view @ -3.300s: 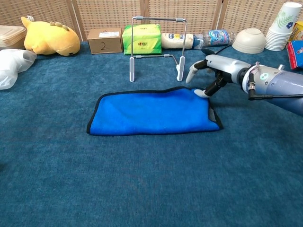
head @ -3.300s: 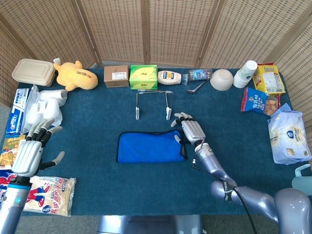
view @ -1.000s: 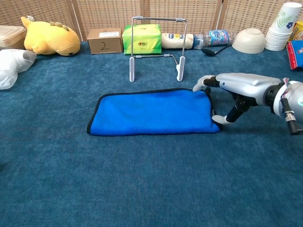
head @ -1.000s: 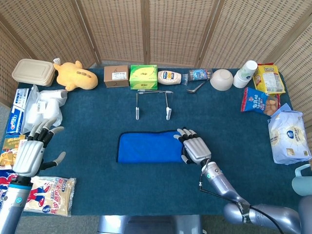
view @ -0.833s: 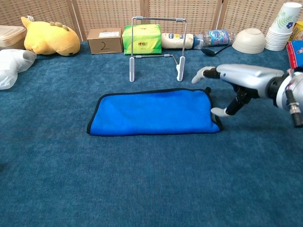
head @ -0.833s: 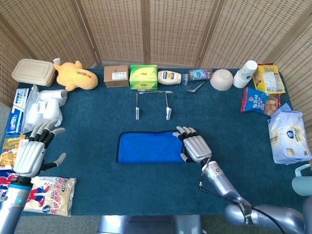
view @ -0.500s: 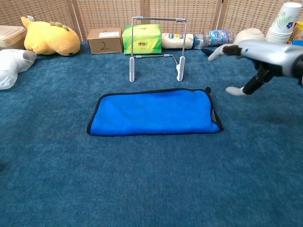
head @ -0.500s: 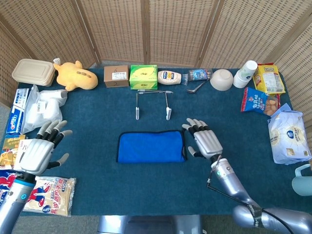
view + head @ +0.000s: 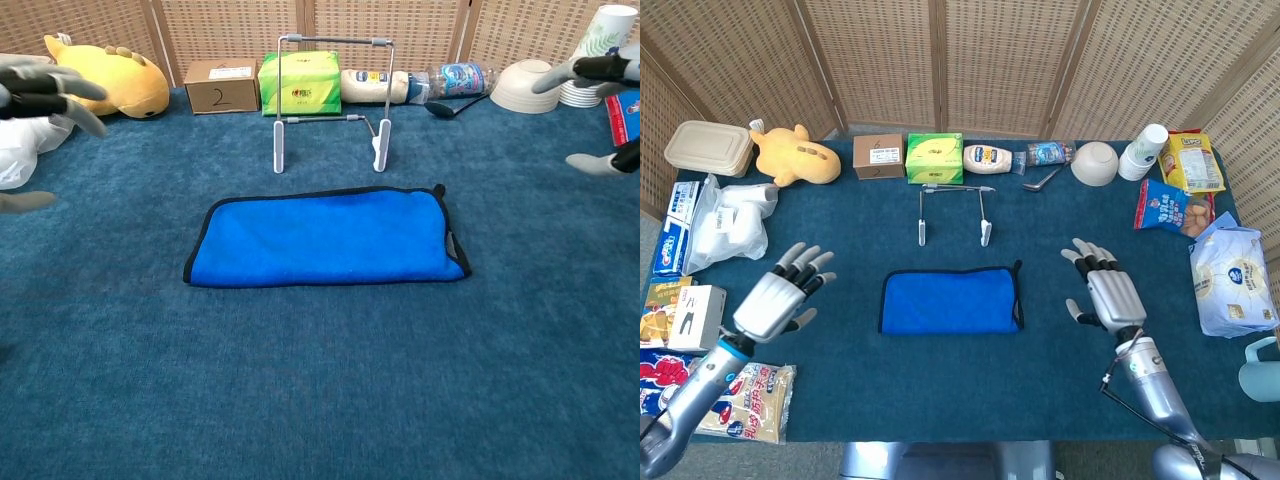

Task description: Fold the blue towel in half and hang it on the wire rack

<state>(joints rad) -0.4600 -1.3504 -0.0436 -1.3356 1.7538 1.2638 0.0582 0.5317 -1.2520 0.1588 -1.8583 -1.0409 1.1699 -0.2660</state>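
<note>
Blue towel: centre of the head view, flat on the counter, a long rectangle with dark piped edging and a small loop at its upper right corner; apparently one fold already made, though layering not certain from these views. Terry-like nap, soft, limp; likely to sag and slide if lifted by one corner only. Wire rack: directly above the towel in frame, near but apart; thin bent metal rod, inverted-U top bar, white-capped feet; light, probably easy to tip. Left hand: left of the towel, well apart, fingers spread, holding nothing. Right hand: right of the towel, well apart, fingers spread, holding nothing. Step in hand, by judgement: approach and pick up the towel for hanging. Advised: pinch both short ends at once, keep the edges aligned, lift level, clear the top bar, lower with the midline over the bar so both halves hang evenly; avoid brushing the rack legs. Counter covering: deep teal, short pile carpet-like cloth, some grip on the towel expected. Row along the upper edge: yellow plush toy, cardboard box, green tissue box, white bowl.
</note>
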